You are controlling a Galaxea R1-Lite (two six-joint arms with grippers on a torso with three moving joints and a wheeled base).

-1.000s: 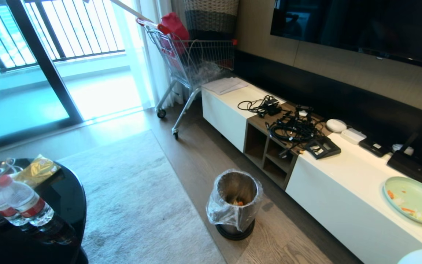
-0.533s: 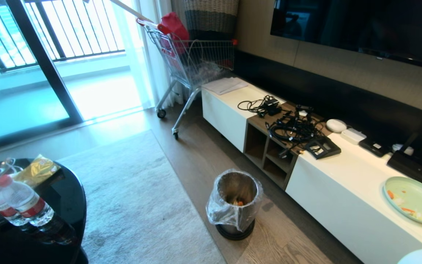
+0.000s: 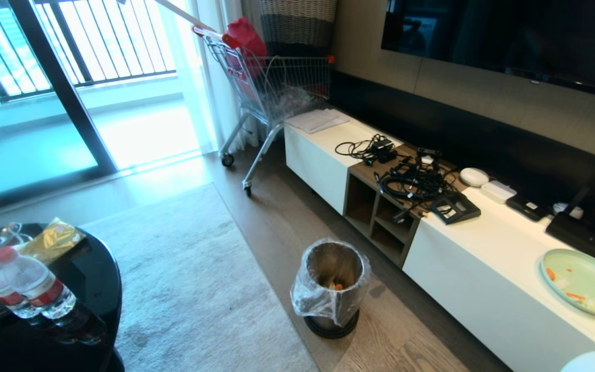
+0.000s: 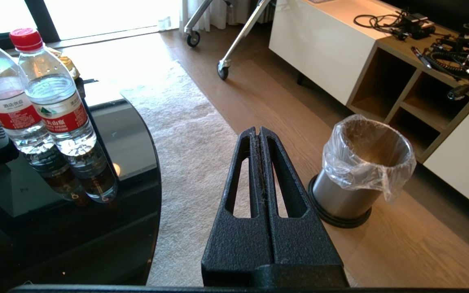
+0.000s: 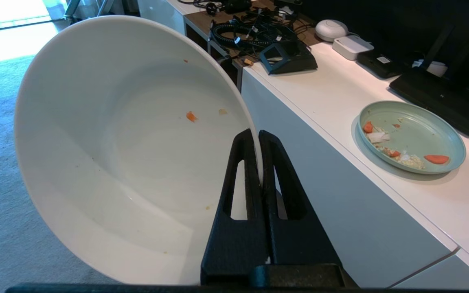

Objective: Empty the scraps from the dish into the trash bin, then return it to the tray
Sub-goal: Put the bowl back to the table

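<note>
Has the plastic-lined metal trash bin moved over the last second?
No. The brushed-metal trash bin sits at the same spot beside the white cabinet's wooden cubby shelves.

Tilted, near-empty white dish (image 5: pixel 108 162)

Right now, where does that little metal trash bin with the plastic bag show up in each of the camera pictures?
Head view: the trash bin stands on the wood floor at lower centre, between the rug and the white cabinet.
Left wrist view: the bin is right of the shut left end effector, before the open shelves.
Right wrist view: not in it; the white dish fills that side.
Shared landmark: the tangle of black cables on the cabinet.
</note>
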